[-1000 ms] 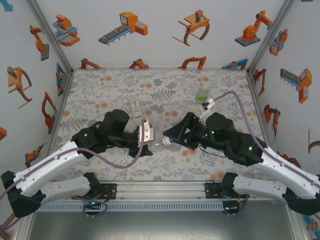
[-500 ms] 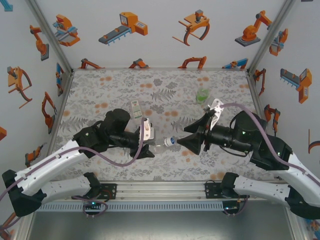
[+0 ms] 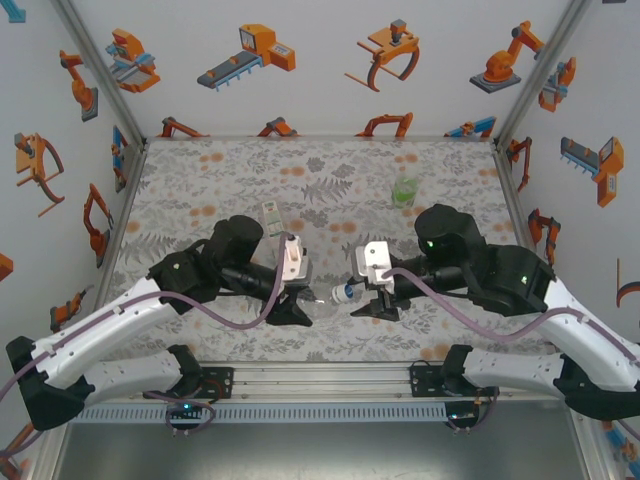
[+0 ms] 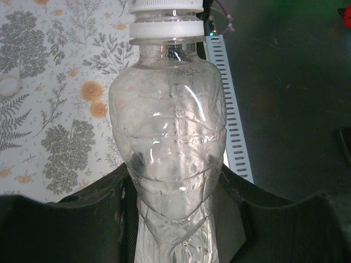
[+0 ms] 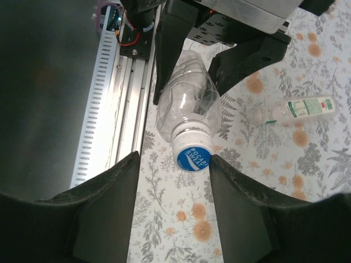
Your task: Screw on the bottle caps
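While left gripper (image 4: 175, 189) clamps plain bottle (image 4: 167, 120) sideways over table (image 3: 200, 180), cap (image 5: 194, 155) with blue top sits on neck; right gripper (image 5: 174, 160) jaws apart, flanking cap; step: tightening; next: pinch cap squarely, twist.

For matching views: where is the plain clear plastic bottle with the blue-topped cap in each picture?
Top external: the plain clear plastic bottle is just below centre, level, neck pointing right.
Left wrist: the bottle is at centre, neck at the top.
Right wrist: the bottle is at upper centre, its blue-topped cap facing the camera.
Shared landmark: the slotted white rail along the table's near edge.
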`<action>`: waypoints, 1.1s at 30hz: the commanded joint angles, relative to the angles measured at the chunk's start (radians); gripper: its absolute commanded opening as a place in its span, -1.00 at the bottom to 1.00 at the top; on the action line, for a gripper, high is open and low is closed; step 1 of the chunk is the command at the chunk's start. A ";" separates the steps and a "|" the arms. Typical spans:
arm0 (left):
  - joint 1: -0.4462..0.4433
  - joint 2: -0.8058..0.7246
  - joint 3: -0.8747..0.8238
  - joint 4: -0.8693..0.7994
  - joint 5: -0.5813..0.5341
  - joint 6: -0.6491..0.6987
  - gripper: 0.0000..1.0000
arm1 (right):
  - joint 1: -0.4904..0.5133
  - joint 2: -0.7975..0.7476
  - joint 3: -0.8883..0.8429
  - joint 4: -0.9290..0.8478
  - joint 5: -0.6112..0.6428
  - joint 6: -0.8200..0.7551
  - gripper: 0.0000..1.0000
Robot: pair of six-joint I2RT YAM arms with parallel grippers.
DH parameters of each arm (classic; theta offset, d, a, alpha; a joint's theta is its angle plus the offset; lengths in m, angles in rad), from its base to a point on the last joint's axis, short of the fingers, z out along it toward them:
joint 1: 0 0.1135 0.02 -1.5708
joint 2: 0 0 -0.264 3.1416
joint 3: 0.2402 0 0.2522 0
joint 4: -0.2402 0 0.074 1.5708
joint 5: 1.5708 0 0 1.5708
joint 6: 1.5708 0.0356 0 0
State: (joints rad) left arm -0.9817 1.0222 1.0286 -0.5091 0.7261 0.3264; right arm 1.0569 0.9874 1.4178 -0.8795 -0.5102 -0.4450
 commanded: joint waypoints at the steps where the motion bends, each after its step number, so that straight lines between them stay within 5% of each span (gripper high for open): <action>1: -0.008 0.007 0.040 0.006 0.065 -0.018 -1.00 | -0.002 -0.001 0.027 -0.009 -0.037 -0.072 -0.06; 13: -0.017 0.038 0.058 0.004 0.099 -0.024 -1.00 | -0.002 -0.012 -0.007 0.042 -0.010 -0.061 -0.07; 27: -0.020 0.004 0.060 0.013 -0.014 -0.020 -1.00 | -0.002 -0.046 -0.020 0.076 -0.093 0.035 -0.44; 33: -0.021 -0.007 0.053 0.022 -0.002 -0.015 -1.00 | -0.002 -0.078 -0.014 0.102 0.017 0.037 -0.23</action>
State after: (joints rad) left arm -1.0008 1.0306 1.0531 -0.5083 0.7143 0.3130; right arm 1.0561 0.9321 1.4048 -0.8196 -0.5396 -0.4232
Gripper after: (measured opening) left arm 0.465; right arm 0.364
